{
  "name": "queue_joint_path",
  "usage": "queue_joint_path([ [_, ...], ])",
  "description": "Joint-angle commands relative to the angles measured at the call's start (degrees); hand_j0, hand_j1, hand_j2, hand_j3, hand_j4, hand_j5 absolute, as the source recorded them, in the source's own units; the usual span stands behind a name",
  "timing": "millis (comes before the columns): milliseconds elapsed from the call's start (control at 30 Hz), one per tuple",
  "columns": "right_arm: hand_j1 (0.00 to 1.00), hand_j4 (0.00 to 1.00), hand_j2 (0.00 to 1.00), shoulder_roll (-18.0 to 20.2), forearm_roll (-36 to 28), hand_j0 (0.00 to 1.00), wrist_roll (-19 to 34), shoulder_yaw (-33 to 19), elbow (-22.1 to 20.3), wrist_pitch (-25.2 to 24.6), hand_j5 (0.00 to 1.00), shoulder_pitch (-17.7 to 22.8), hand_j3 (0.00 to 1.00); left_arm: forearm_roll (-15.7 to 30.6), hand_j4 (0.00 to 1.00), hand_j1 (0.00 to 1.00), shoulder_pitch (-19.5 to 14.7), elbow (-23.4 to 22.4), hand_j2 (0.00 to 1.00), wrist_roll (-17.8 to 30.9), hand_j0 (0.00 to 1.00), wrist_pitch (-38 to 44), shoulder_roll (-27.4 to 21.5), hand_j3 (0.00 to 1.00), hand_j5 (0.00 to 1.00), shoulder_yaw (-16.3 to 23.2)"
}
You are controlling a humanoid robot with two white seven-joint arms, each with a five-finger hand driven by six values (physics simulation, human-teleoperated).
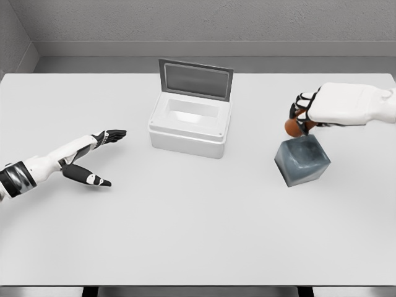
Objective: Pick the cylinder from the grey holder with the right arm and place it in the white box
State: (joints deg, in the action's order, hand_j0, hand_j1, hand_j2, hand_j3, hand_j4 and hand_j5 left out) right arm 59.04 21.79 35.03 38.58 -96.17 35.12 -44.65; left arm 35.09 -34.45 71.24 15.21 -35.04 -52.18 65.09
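Observation:
An orange-brown cylinder (292, 127) shows just above the grey holder (302, 161), a dark cube right of the table's middle. My right hand (301, 114) comes in from the right edge with its fingers curled around the cylinder, which is mostly hidden by them. The white box (190, 125) stands behind the table's middle with its grey lid (195, 79) raised at the back and its inside bare. My left hand (99, 158) rests low at the left, fingers spread and holding nothing.
The white table (185, 235) fills the view, with a grey wall behind its far edge. The box sits about a hand's width left of the holder.

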Motion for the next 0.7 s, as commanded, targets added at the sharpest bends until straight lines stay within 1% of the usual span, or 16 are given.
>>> queue_joint_path([
  [0,0.32,0.32,0.32,-1.11,-0.43,0.32,-0.03,-0.17,0.02,-0.12,0.32,-0.09,0.32,0.32,1.00,1.00,0.00,0.04,1.00,-0.01,1.00,0.04,-0.03,1.00,1.00,-0.05],
  [200,0.32,0.32,0.32,-8.58,-0.43,0.32,-0.03,-0.08,2.22,-0.12,0.32,-2.72,0.32,0.32,1.00,1.00,0.00,0.04,1.00,-0.01,1.00,0.04,-0.12,1.00,1.00,-0.05],
  [267,0.32,0.32,0.32,-10.87,-0.34,0.32,-0.03,-0.08,4.06,-0.12,0.32,-3.52,0.32,0.32,1.00,1.00,0.00,0.04,1.00,-0.01,1.00,0.04,-0.12,1.00,1.00,-0.14],
  [433,0.32,0.32,0.32,-15.62,-0.17,0.32,-0.03,0.27,4.41,-0.12,0.32,-4.75,0.32,0.32,1.00,1.00,0.00,0.04,1.00,-0.01,1.00,0.04,-0.12,1.00,1.00,-0.14],
  [467,0.32,0.32,0.32,-16.32,-0.08,0.32,-0.03,0.27,5.11,-0.12,0.32,-4.92,0.32,0.32,1.00,1.00,0.00,0.04,1.00,-0.01,1.00,0.04,-0.12,1.00,1.00,-0.14],
  [533,0.32,0.32,0.32,-18.78,0.36,0.32,-0.03,0.62,8.19,-0.12,0.32,-6.24,0.32,0.32,1.00,1.00,0.00,0.04,1.00,-0.01,1.00,0.04,-0.12,1.00,1.00,-0.05],
  [667,0.32,0.32,0.32,-21.50,0.63,0.32,-0.03,2.47,10.30,-0.12,0.32,-7.82,0.32,0.32,1.00,1.00,0.00,0.04,1.00,-0.01,1.00,0.04,-0.12,1.00,1.00,-0.05],
])
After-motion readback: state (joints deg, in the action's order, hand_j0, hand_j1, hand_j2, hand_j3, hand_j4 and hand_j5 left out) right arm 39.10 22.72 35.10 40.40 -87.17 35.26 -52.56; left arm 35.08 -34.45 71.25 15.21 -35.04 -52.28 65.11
